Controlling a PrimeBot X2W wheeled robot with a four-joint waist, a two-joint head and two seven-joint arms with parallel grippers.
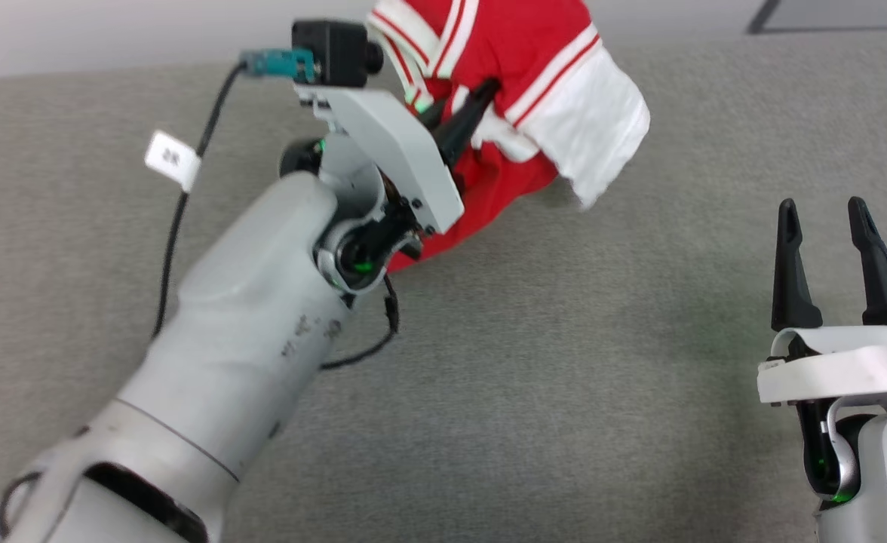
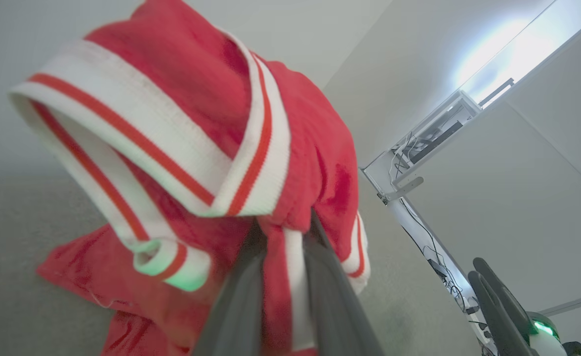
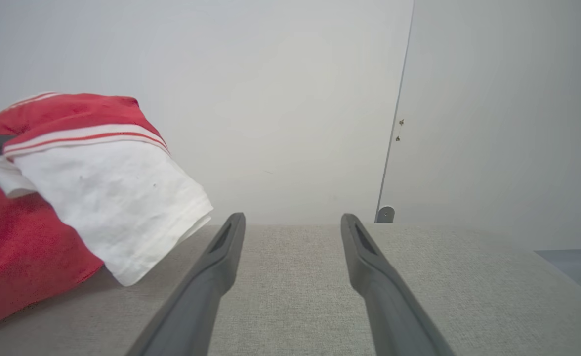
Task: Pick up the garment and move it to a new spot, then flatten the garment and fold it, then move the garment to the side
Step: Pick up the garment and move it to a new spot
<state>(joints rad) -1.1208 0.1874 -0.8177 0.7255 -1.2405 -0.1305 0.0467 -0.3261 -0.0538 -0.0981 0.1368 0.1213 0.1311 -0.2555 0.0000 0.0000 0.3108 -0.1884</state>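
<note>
Left gripper point(image 1: 462, 104): both dark fingers pressed together on a bunched fold of the garment point(image 1: 523, 53). In the left wrist view, red cloth and a white band sit pinched between them.

Garment: held up at the far middle of the grey cloth surface point(image 1: 564, 377), hanging in a crumpled bundle. Striped red-white trim loops over the top. One white sleeve point(image 1: 598, 124) droops on the side toward the right gripper. The lower red part trails down and rests on the surface, just beyond the left wrist. Lettering not readable.

Left arm: pale forearm reaches in from the lower left, with the black wrist camera point(image 1: 336, 49) above the clamp. A dark cable point(image 1: 176, 226) with a white tag runs alongside it.

Right gripper point(image 1: 824, 207): lower right, well apart from the garment, fingers spread and pointing away, nothing between them. Bare grey surface under them in the right wrist view.

Beyond the surface: pale wall.
</note>
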